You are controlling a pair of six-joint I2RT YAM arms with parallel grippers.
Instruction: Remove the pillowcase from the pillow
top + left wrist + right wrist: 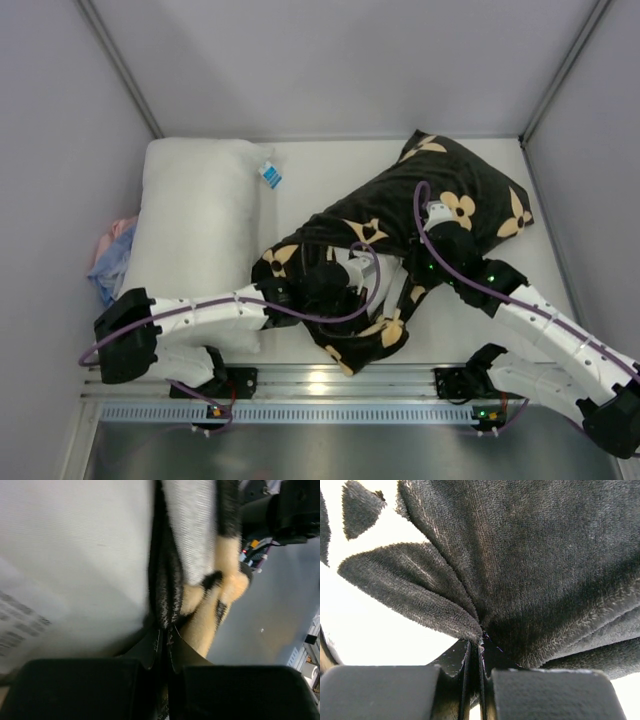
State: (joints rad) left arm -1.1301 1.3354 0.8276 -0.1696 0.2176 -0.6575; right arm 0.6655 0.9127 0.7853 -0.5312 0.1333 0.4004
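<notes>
The black pillowcase (pixel 470 190) with tan flowers lies diagonally from the near middle to the far right of the table, still bulging at its far end. My left gripper (pixel 335 278) is shut on its near edge; the left wrist view shows the fingertips (pixel 164 630) pinching the black hem (pixel 165 580). A white surface beside that hem looks like the pillow (pixel 75 555); in the top view part of the pillow shows at the case's opening, between the grippers. My right gripper (pixel 437 222) is shut on a bunched fold of the pillowcase (pixel 530 555), with the jaws (pixel 480 642) closed on it.
A bare white pillow (pixel 195 230) with a blue-white tag (pixel 270 175) lies along the left side. A pink-blue cloth bundle (pixel 110 255) is wedged between it and the left wall. Grey walls enclose the table on three sides. The arm bases sit on a rail (pixel 330 385) at the near edge.
</notes>
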